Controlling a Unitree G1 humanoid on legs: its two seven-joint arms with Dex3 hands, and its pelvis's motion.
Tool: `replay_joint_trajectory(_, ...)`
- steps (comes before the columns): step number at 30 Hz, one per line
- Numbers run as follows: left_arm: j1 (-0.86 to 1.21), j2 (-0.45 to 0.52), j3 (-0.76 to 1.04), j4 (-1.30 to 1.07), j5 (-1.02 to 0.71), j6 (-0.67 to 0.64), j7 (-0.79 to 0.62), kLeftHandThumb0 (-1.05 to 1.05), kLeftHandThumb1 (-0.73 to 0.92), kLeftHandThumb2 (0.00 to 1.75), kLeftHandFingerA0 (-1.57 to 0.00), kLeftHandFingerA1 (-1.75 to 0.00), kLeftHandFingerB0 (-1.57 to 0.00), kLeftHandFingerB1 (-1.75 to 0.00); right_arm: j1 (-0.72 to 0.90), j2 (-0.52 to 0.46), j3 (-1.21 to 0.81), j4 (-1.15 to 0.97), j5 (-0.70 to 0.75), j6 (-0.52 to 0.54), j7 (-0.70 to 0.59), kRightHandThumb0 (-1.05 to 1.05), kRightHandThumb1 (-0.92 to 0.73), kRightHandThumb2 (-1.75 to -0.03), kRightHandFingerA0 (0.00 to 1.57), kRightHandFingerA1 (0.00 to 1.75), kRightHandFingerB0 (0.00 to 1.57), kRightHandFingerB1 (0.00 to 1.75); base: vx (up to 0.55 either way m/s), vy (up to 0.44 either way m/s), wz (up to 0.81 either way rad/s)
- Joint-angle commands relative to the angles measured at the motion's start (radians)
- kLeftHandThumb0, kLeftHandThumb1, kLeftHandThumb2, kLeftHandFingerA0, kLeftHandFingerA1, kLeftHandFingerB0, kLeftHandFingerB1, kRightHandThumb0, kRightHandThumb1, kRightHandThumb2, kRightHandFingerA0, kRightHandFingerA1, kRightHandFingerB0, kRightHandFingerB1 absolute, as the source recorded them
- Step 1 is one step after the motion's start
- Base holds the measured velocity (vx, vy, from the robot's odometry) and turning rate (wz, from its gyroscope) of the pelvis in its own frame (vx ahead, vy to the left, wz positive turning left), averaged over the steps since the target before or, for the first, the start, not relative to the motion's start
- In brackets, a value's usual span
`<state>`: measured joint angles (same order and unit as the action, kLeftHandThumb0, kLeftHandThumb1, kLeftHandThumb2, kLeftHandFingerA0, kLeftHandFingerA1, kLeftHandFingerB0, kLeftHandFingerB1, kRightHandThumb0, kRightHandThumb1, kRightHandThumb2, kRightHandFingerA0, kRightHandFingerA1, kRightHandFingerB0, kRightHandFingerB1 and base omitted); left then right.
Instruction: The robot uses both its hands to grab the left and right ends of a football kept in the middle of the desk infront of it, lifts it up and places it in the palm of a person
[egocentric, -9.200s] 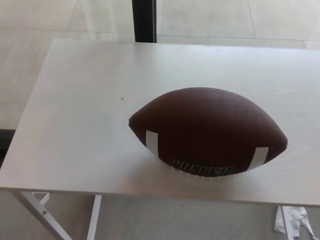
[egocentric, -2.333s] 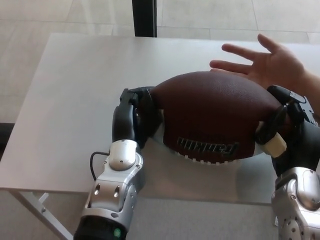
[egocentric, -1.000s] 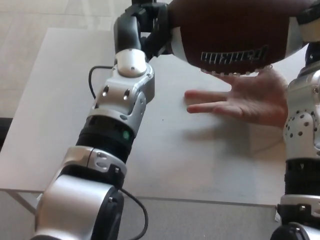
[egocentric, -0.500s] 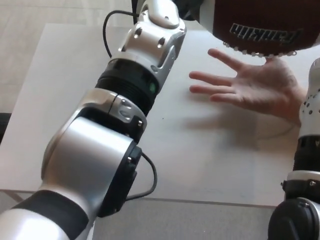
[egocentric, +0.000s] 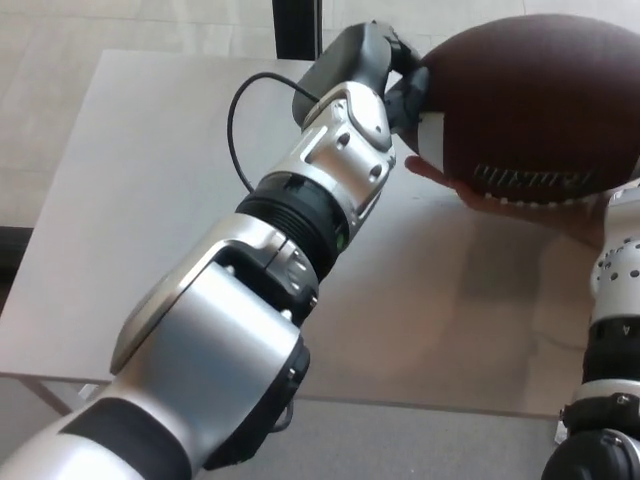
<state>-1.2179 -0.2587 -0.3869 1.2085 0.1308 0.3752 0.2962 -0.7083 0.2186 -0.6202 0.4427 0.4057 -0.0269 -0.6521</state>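
Two things matter for the release: the ball (egocentric: 535, 110) lies with its long axis roughly left to right, and it sits on a person's palm (egocentric: 520, 205), whose fingertips show just under its lower edge. The ball is in the upper right of the view, raised off the desk (egocentric: 150, 180), with its right end running out of the frame.

The left hand (egocentric: 395, 75) is pressed against the ball's left end, near the white stripe, its black fingers cupping that tip, so it holds the ball from that side. The right hand cannot be seen; only the right arm's silver forearm (egocentric: 615, 300) rises along the right edge, and whether it grips the far end cannot be told.

The left arm (egocentric: 300, 240) reaches diagonally across the desk from the lower left, filling most of the near space. To let go, the left hand would, as I judge it, need to draw off leftward along the ball's axis. That side of the desk is bare, so there is room. The dark post (egocentric: 297, 28) behind the desk's far edge stands just left of the hand.

The risk is the ball rolling off the palm once side support goes.
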Motion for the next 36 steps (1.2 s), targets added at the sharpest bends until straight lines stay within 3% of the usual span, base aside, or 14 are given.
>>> replay_joint_trajectory(1, 0.101, -0.074, -0.073, 0.025, 0.08, 0.023, -0.168, -0.24, 0.63, 0.58, -0.86, -0.94, -0.83, -0.65, 0.11, 0.072, 0.034, 0.057, 0.054, 0.148, -0.005, -0.41, -0.83, -0.66, 0.87, 1.35, 0.75, 1.13, 0.0, 0.0, 0.0)
replay_joint_trajectory(7, 0.099, -0.062, -0.052, 0.021, 0.074, 0.019, -0.159, -0.2, 0.67, 0.67, -0.68, -1.46, -0.57, -0.72, 0.131, 0.025, 0.066, 0.048, 0.072, 0.218, 0.045, -0.4, -0.76, -0.64, 0.93, 1.37, 0.84, 1.12, 0.0, 0.0, 0.0)
replay_joint_trajectory(14, 0.042, 0.03, 0.087, -0.012, -0.002, -0.007, -0.16, -0.57, 0.76, 0.62, -0.72, -1.08, -0.11, -0.31, 0.122, -0.07, 0.136, 0.038, -0.009, 0.239, 0.054, -0.45, -0.8, -0.64, 0.62, 0.81, 0.33, 0.36, 0.0, 0.0, 0.0)
replay_joint_trajectory(17, -0.006, 0.116, 0.14, -0.046, -0.006, 0.007, -0.174, -0.69, 0.61, 0.97, -0.14, -0.61, 0.0, -0.23, 0.175, -0.132, 0.184, -0.068, -0.025, 0.28, 0.104, -0.67, -0.64, -0.98, 0.08, 0.52, 0.0, 0.21, 0.0, 0.0, 0.0)
replay_joint_trajectory(20, -0.024, 0.148, 0.176, -0.06, -0.003, 0.011, -0.157, -0.65, 0.79, 0.64, -0.12, -0.59, 0.0, -0.24, 0.189, -0.164, 0.19, -0.094, -0.007, 0.304, 0.11, -0.74, -0.82, -0.65, 0.1, 0.37, 0.0, 0.08, 0.0, 0.0, 0.0)
replay_joint_trajectory(22, -0.047, 0.205, 0.226, -0.095, -0.025, -0.014, -0.164, -0.91, 0.69, 1.04, 0.0, -0.54, 0.0, -0.09, 0.192, -0.202, 0.197, -0.133, -0.004, 0.337, 0.116, -0.94, -0.75, -1.07, 0.09, 0.32, 0.0, 0.06, 0.0, 0.0, 0.0)
replay_joint_trajectory(24, -0.059, 0.259, 0.276, -0.144, -0.054, -0.027, -0.209, -0.88, 0.7, 0.97, -0.02, -0.5, 0.0, 0.0, 0.189, -0.235, 0.201, -0.164, -0.007, 0.373, 0.108, -0.85, -0.88, -0.66, 0.01, 0.39, 0.0, 0.0, 0.0, 0.0, 0.0)
replay_joint_trajectory(25, -0.053, 0.285, 0.304, -0.177, -0.076, -0.051, -0.247, -0.99, 0.74, 1.1, -0.01, -0.32, 0.0, -0.07, 0.196, -0.257, 0.206, -0.183, -0.004, 0.389, 0.122, -1.05, -0.82, -1.14, 0.1, 0.1, 0.0, 0.06, 0.0, 0.0, 0.0)
replay_joint_trajectory(29, 0.013, 0.396, 0.37, -0.399, -0.126, -0.014, -0.384, -1.05, 0.8, 1.18, -0.06, -0.45, 0.0, -0.08, 0.249, -0.364, 0.193, -0.32, 0.043, 0.485, 0.193, -1.05, -0.76, -1.18, 0.0, 0.1, 0.0, 0.12, 0.0, 0.0, 0.0)
replay_joint_trajectory(30, 0.059, 0.424, 0.392, -0.498, -0.153, 0.033, -0.414, -0.97, 0.7, 1.01, 0.0, -0.31, 0.0, -0.01, 0.277, -0.409, 0.193, -0.369, 0.063, 0.52, 0.238, -1.01, -0.92, -0.72, 0.0, 0.0, 0.0, 0.0, 0.0, 0.0, 0.0)
replay_joint_trajectory(32, 0.128, 0.461, 0.408, -0.604, -0.17, 0.056, -0.451, -1.05, 0.79, 1.2, 0.0, -0.2, 0.0, -0.05, 0.305, -0.438, 0.163, -0.41, 0.102, 0.535, 0.258, -1.02, -0.71, -1.04, 0.0, 0.0, 0.0, 0.0, 0.0, 0.0, 0.0)
replay_joint_trajectory(33, 0.244, 0.535, 0.476, -0.729, -0.238, 0.058, -0.523, -1.05, 0.8, 1.19, -0.19, -0.33, 0.0, -0.06, 0.37, -0.512, 0.108, -0.502, 0.172, 0.593, 0.307, -1.05, -0.91, -0.69, 0.0, 0.0, 0.0, 0.0, 0.0, 0.0, 0.0)
replay_joint_trajectory(34, 0.29, 0.571, 0.493, -0.805, -0.237, 0.126, -0.521, -1.05, 0.84, 1.25, -0.61, -1.21, 0.0, -0.11, 0.4, -0.546, 0.071, -0.542, 0.213, 0.627, 0.32, -1.05, -0.92, -0.68, 0.0, 0.0, 0.0, 0.0, 0.0, 0.0, 0.0)
replay_joint_trajectory(36, 0.423, 0.578, 0.618, -0.966, -0.321, 0.124, -0.505, -0.89, 0.92, 0.71, -0.02, -0.6, 0.0, -0.06, 0.504, -0.596, -0.002, -0.626, 0.268, 0.617, 0.38, -1.05, -0.72, -1.03, 0.0, 0.07, 0.0, 0.0, 0.0, 0.0, 0.0)
